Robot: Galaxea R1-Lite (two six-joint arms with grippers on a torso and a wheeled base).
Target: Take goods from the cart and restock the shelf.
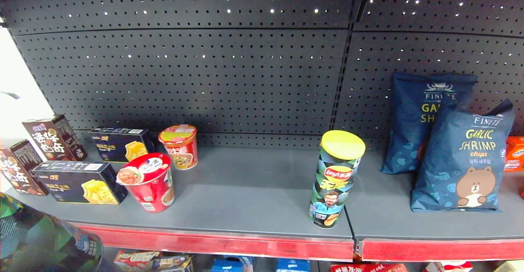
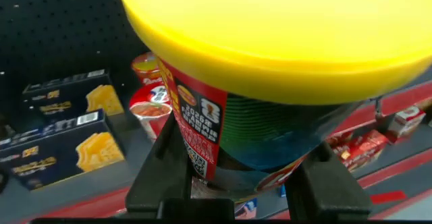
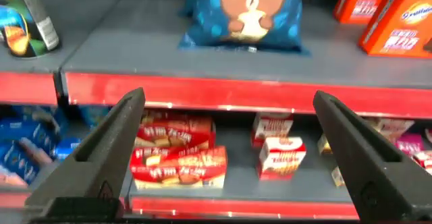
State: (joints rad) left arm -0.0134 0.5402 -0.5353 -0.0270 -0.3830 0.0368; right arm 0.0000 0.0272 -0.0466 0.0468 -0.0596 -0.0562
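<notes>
My left gripper (image 2: 239,183) is shut on a chips can (image 2: 270,82) with a yellow lid and a green and red body. The same can (image 1: 45,241) shows at the lower left of the head view, in front of and below the grey shelf (image 1: 245,198). A matching chips can (image 1: 337,177) stands upright near the shelf's front edge, right of centre. My right gripper (image 3: 229,99) is open with nothing between its fingers, facing the shelf's red front strip (image 3: 202,92) below the shrimp chips bag (image 3: 246,11).
Two red noodle cups (image 1: 149,182) (image 1: 180,146), dark blue boxes (image 1: 80,182) and brown boxes (image 1: 53,139) fill the shelf's left. Blue chips bags (image 1: 462,161) and orange boxes (image 1: 516,153) stand at the right. Packets (image 3: 179,156) line the lower shelf. The shelf's middle is bare.
</notes>
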